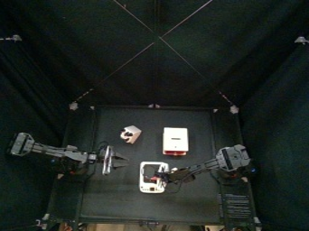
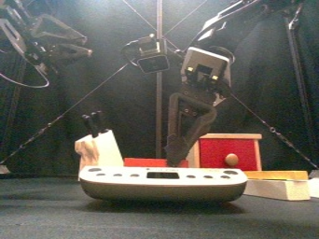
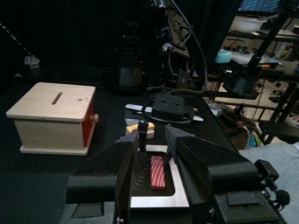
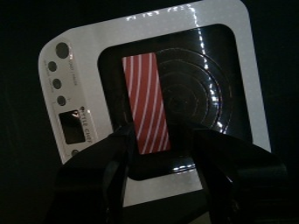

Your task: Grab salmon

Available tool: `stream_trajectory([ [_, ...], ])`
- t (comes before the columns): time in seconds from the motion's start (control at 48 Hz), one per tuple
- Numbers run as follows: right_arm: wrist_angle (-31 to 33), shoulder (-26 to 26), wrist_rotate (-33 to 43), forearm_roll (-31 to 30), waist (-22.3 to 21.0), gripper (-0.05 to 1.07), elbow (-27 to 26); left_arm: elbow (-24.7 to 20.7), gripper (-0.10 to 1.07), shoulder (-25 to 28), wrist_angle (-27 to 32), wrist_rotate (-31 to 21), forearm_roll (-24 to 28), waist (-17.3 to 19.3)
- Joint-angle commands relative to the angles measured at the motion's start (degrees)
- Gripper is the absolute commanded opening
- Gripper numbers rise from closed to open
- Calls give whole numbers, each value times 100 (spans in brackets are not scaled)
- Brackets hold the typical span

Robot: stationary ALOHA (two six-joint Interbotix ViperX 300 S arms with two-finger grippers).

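Note:
The salmon [image 1: 148, 169] is a red-and-white striped strip on the dark middle of a flat white rounded cooktop, lying near the table's front edge. The front view shows the cooktop [image 2: 162, 184] side on. My right gripper [image 4: 167, 163] hangs open just over the salmon [image 4: 222, 39], one jaw on each side of the strip and nothing gripped. In the top view the right gripper [image 1: 165, 178] reaches onto the cooktop from the right. My left gripper [image 1: 116, 161] stands open high over the table, left of the cooktop. Between its jaws the left gripper [image 3: 158, 151] looks along the strip.
A pale box with a red side [image 1: 178, 140] stands behind the cooktop and shows again in the left wrist view [image 3: 52, 118]. A pale knife block with black-handled knives stands at the back left. Black curtains ring the table [image 1: 103, 122].

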Motion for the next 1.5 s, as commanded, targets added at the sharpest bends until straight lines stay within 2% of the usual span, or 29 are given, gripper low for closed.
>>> stream_trajectory([
  [0.0, 88, -88, 0, -9, -18, 82, -149, -79, 73, 9, -18, 9, 9, 0],
  [0.208, 439, 0, -18, -18, 26, 80, -264, -70, 73, 9, -18, 9, 9, 9],
  [0.458, 554, 9, 18, 0, 70, 65, -334, -70, 73, 9, -18, 9, 0, 9],
  [0.583, 545, -70, 35, 26, 70, 60, -343, -79, 73, 9, -18, 9, 9, 9],
  [0.75, 492, -369, 53, 158, 70, 60, -308, -79, 73, 0, -18, 9, 9, 9],
  [0.979, -35, -817, 62, 501, 70, 60, 0, -70, 73, -53, -18, 18, 9, 9],
  [1.188, -703, -1125, 62, 835, 18, 60, 492, -70, 73, -62, -18, 35, 9, 9],
  [1.479, -914, -1204, 62, 1028, -62, 60, 686, -70, 73, -62, -18, 44, 26, 70],
])
